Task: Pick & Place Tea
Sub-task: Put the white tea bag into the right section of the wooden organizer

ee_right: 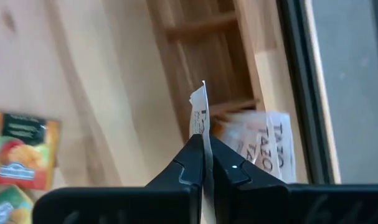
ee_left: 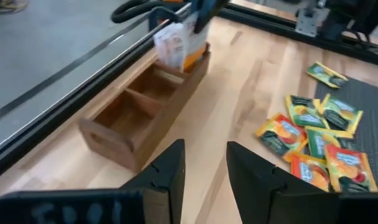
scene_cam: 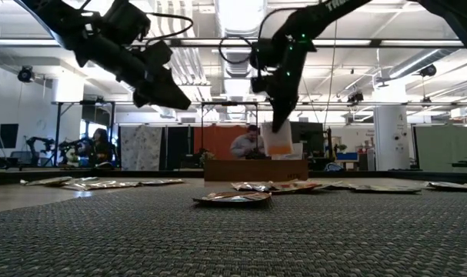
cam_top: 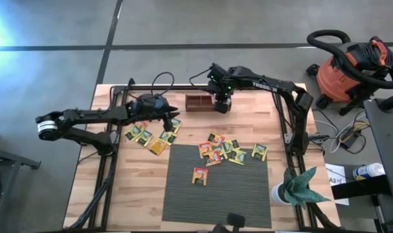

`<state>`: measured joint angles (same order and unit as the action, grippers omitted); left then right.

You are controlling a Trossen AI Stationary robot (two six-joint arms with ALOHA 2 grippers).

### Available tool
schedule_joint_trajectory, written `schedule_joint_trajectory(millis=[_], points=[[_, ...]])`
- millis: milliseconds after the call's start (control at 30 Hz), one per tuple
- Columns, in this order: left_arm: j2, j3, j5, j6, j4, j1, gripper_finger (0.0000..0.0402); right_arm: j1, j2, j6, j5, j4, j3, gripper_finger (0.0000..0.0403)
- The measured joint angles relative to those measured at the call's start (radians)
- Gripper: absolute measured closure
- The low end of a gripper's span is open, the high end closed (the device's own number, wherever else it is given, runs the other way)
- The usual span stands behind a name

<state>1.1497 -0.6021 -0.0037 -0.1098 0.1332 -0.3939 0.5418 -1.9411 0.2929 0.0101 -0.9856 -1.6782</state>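
A brown wooden tray point(cam_top: 197, 102) with three compartments stands at the table's far edge. My right gripper point(cam_top: 221, 107) is over its right end, shut on a white-and-orange tea sachet point(scene_cam: 277, 140). White sachets point(ee_right: 269, 146) stand in that end compartment. My left gripper point(cam_top: 170, 124) hovers open, nothing between its fingers point(ee_left: 176, 168), above a left cluster of yellow-green sachets point(cam_top: 151, 134) that lie flat on the wood. More sachets point(cam_top: 225, 152) lie flat at the grey mat's far edge, and a single one point(cam_top: 199, 175) on the mat. My right gripper pinches the sachet between its two fingers point(ee_right: 190, 163), which slant steeply down from above. The sachet shows edge-on point(ee_right: 203, 115) past the fingertips. It hangs upright below them over the tray's right-end compartment point(ee_left: 176, 46), its lower edge about level with the rim.
The grey ribbed mat point(cam_top: 215, 197) covers the table's near middle. A white cup with green leaves point(cam_top: 296, 188) stands at the near right. An orange shop vacuum point(cam_top: 348, 71) is on the floor beyond the right edge. A person point(scene_cam: 252, 142) sits in the room behind.
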Motion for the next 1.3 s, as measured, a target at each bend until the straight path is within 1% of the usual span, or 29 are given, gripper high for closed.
schedule_joint_trajectory(millis=[67,200,300,567,767,933,1033,1133,1300], points=[[-0.012,0.012,-0.017,-0.003,0.006,-0.001,0.029,0.013,0.0,0.0,-0.002,0.014,0.025,0.0394],[-0.021,0.021,-0.044,-0.004,0.006,-0.002,0.029,0.029,0.002,-0.001,-0.002,0.095,0.072,0.0394],[-0.023,0.021,-0.052,-0.001,0.007,-0.003,0.029,0.037,0.002,0.009,-0.004,0.113,0.091,0.0394],[-0.023,0.021,-0.075,0.0,0.004,-0.003,0.029,0.046,0.003,0.037,-0.013,0.094,0.098,0.0394],[-0.023,0.021,-0.074,0.0,-0.002,-0.003,0.029,0.045,0.007,0.082,-0.038,0.031,0.098,0.0394],[-0.023,0.02,-0.074,-0.001,-0.002,-0.003,0.029,0.046,0.039,0.085,-0.041,0.029,0.098,0.0394],[-0.023,0.02,-0.074,-0.002,-0.002,-0.003,0.029,0.047,0.068,0.079,-0.065,0.029,0.098,0.0394],[-0.023,0.02,-0.074,-0.003,-0.002,-0.003,0.029,0.056,0.081,0.051,-0.064,0.021,0.099,0.0394],[-0.023,0.02,-0.076,-0.003,-0.001,-0.003,0.029,0.062,0.081,-0.001,-0.024,0.023,0.129,0.0394]])
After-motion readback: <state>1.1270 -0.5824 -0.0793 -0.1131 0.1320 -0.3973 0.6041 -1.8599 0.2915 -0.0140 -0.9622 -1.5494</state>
